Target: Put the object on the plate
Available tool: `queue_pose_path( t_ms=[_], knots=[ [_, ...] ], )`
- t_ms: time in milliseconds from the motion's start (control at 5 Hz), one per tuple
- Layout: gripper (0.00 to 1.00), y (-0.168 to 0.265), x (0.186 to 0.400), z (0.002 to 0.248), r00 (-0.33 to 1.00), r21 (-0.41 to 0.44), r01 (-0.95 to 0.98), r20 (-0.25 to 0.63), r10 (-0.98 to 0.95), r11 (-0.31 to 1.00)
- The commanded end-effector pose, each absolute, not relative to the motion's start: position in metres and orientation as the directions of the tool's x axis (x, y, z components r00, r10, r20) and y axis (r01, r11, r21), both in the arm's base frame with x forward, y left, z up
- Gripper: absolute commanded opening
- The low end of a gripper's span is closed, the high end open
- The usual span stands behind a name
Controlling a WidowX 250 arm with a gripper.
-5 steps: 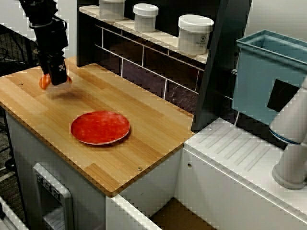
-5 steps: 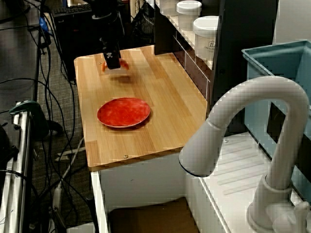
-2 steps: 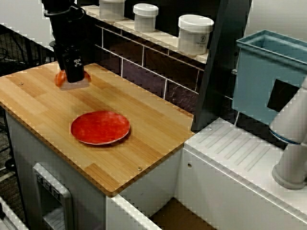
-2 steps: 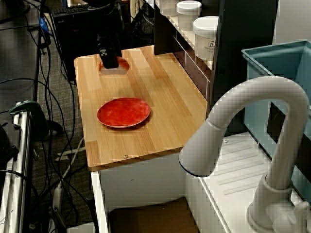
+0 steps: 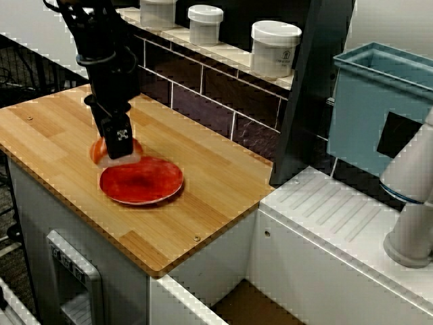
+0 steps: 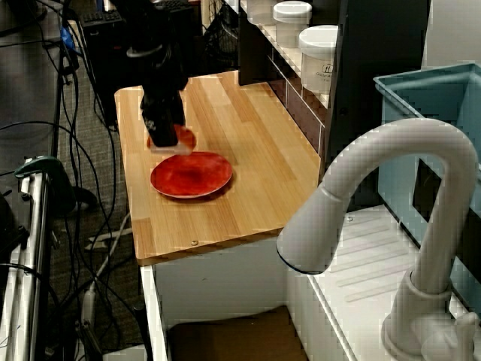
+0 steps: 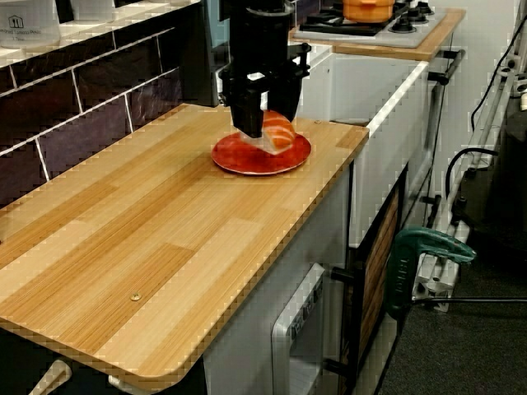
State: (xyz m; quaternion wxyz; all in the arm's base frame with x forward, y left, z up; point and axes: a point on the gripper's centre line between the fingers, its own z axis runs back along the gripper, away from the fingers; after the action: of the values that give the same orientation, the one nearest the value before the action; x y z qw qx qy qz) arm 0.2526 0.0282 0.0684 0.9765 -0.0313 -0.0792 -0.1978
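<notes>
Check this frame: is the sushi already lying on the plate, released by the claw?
No, the claw is clamped on the sushi, holding it above the plate.

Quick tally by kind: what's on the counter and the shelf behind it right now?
Sushi: 1, held by the end effector
Plate: 1
White jars on the shelf: 3
Total: 5

3 white jars [image 5: 275, 49] with lids stand on a tiled shelf [image 5: 223, 54]; a wooden counter [image 5: 203, 183] sits below; a blue bin [image 5: 379, 108] and a white faucet [image 6: 391, 195] are nearby.
</notes>
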Motion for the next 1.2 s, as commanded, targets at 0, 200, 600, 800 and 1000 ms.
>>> queue_pose_path(
  t_ms=[0,200,600,800,1000],
  knots=[
    [0.0,0.008,0.254,0.058,0.901,0.014,0.393,0.193,-0.388,0.919],
    [0.0,0.004,0.258,0.056,0.908,0.005,0.381,0.187,-0.375,0.924],
    [1.0,0.007,0.26,0.048,0.916,0.026,0.364,0.174,-0.363,0.931],
    [1.0,0.017,0.261,0.048,0.927,0.016,0.341,0.163,-0.339,0.94],
    [1.0,0.03,0.266,0.055,0.934,0.008,0.316,0.174,-0.313,0.949]
  ],
)
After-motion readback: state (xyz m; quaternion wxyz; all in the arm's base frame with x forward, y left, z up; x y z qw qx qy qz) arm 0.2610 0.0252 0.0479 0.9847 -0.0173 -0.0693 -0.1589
